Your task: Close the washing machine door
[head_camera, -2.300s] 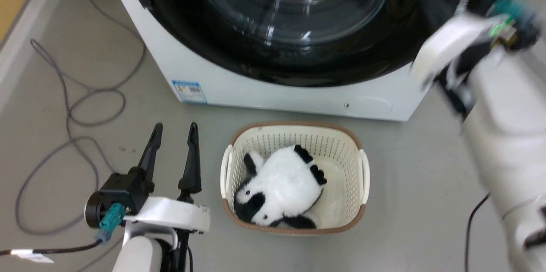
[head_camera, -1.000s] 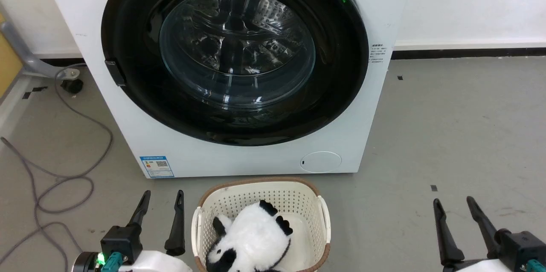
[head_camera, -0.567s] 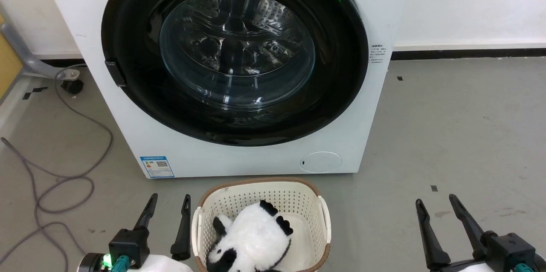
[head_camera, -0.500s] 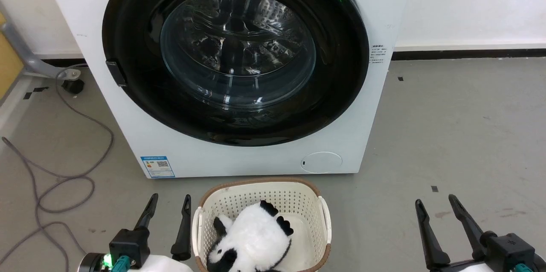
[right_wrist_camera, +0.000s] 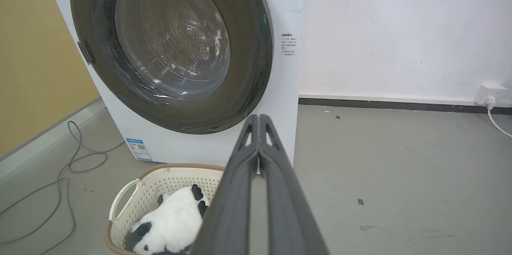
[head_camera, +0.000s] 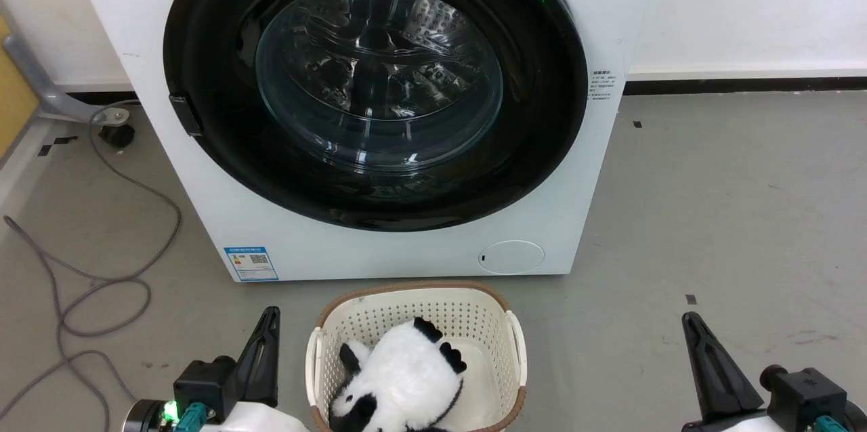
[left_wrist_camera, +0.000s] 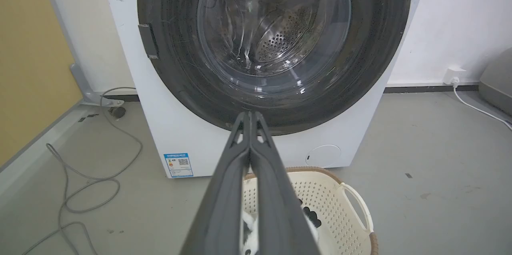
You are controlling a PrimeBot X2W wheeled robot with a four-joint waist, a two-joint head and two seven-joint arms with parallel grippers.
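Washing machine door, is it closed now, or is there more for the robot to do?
Done: the washing machine door lies flat against the white front of the washing machine, no gap showing. In hand: nothing; the left gripper and right gripper are shut and empty, low on either side of the basket, away from the door. Left: nothing that I can see.

Light: bright, even and white, falling from above; floor point(head_camera: 711, 202) and wall evenly lit.
Shadows: soft and faint, a thin dark band under the washer point(head_camera: 406, 256) and around the basket point(head_camera: 413, 288).
Glare: white streaks across the door point(head_camera: 376, 80) glass in all three views; a small green glow on its black rim.
Sharpness: head view crisp edge to edge.
Distortion: wrist views are wide-angle, with the washer's sides leaning.
Colour: door deep black in the head view, washed grey in the wrist views.
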